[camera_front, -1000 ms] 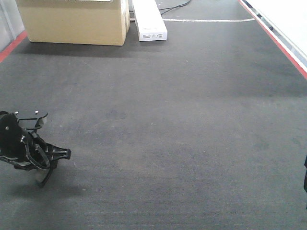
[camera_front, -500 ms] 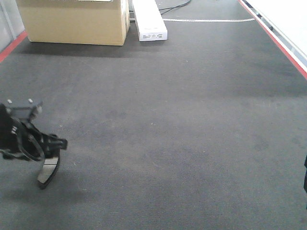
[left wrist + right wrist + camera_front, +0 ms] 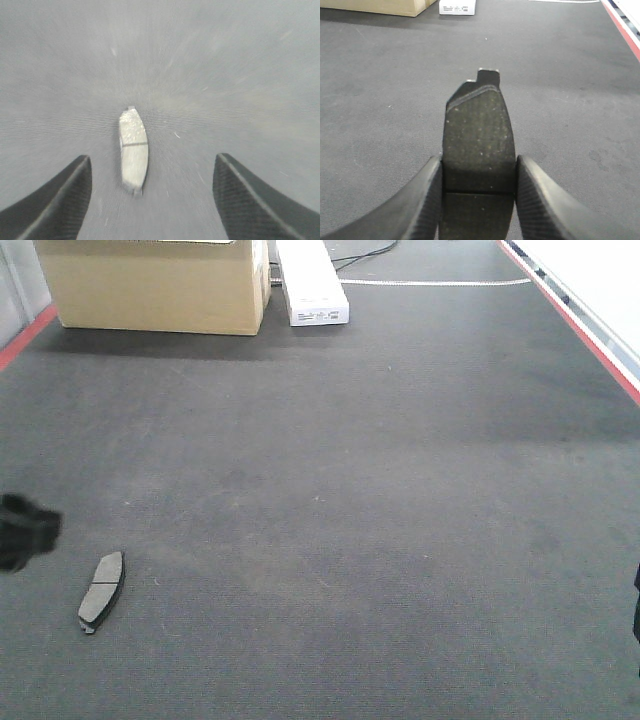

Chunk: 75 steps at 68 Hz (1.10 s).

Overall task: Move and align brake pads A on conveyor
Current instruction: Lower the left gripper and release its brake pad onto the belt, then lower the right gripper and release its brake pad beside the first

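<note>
One brake pad A [image 3: 101,591] lies flat on the conveyor [image 3: 350,490] near its front left, long axis pointing away from me. In the left wrist view the same brake pad [image 3: 133,147] lies on the felt ahead of my left gripper [image 3: 152,187], which is open and clear of it, the picture blurred by motion. Only a dark blur of the left arm [image 3: 25,530] shows at the front view's left edge. My right gripper [image 3: 479,192] is shut on a second brake pad [image 3: 479,140], held above the conveyor with its tab end pointing forward.
A cardboard box [image 3: 155,285] and a long white box [image 3: 312,282] stand at the conveyor's far end. Red stripes [image 3: 575,325] run along both edges. A cable and a white strip lie behind the boxes.
My left gripper set the brake pad down on the conveyor, opened and drew back to the left, nearly out of the front view. The pad stays where it was put.
</note>
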Motion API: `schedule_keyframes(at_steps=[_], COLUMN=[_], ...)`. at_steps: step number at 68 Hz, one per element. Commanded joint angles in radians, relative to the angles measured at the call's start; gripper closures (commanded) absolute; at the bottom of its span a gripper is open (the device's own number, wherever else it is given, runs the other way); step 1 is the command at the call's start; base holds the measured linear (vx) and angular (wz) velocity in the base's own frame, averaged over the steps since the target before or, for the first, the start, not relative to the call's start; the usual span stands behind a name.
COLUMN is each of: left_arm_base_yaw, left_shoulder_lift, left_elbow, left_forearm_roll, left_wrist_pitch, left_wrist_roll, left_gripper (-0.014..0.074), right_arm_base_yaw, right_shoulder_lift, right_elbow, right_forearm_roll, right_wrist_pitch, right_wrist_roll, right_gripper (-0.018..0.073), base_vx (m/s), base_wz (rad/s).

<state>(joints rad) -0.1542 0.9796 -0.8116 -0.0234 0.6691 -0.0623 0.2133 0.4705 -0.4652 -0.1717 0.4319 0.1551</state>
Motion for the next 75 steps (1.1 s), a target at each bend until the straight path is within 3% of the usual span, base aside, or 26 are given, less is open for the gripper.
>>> schedule_keyframes(at_steps=[1, 13, 37, 75], left_arm_base_yaw=[-0.006, -0.006, -0.006, -0.006], left_shoulder_lift=[-0.151, -0.397, -0.8, -0.867], left_elbow=[0.047, 0.178, 0.357, 0.402], left_forearm_roll=[-0.004, -0.005, -0.005, -0.006], left_wrist_pitch=[-0.08, -0.104, -0.113, -0.067], left_wrist_roll=[0.008, 0.048, 0.055, 0.051], left_gripper=[0.0094, 0.0094, 0.0094, 0.0094], right_arm_base_yaw=[-0.004, -0.004, -0.004, -0.004], right_shoulder_lift=[0.003, 0.003, 0.003, 0.003], right_elbow=[-0.029, -0.029, -0.029, -0.029], right_forearm_roll=[-0.012, -0.012, -0.012, -0.012], right_wrist_pitch=[-0.1, -0.1, -0.1, -0.102], right_wrist_roll=[-0.005, -0.005, -0.005, -0.005], right_gripper=[0.0566, 0.0566, 0.0566, 0.0566], base_vx=[0.0, 0.0, 0.0, 0.0], base_wz=[0.0, 0.0, 0.0, 0.0])
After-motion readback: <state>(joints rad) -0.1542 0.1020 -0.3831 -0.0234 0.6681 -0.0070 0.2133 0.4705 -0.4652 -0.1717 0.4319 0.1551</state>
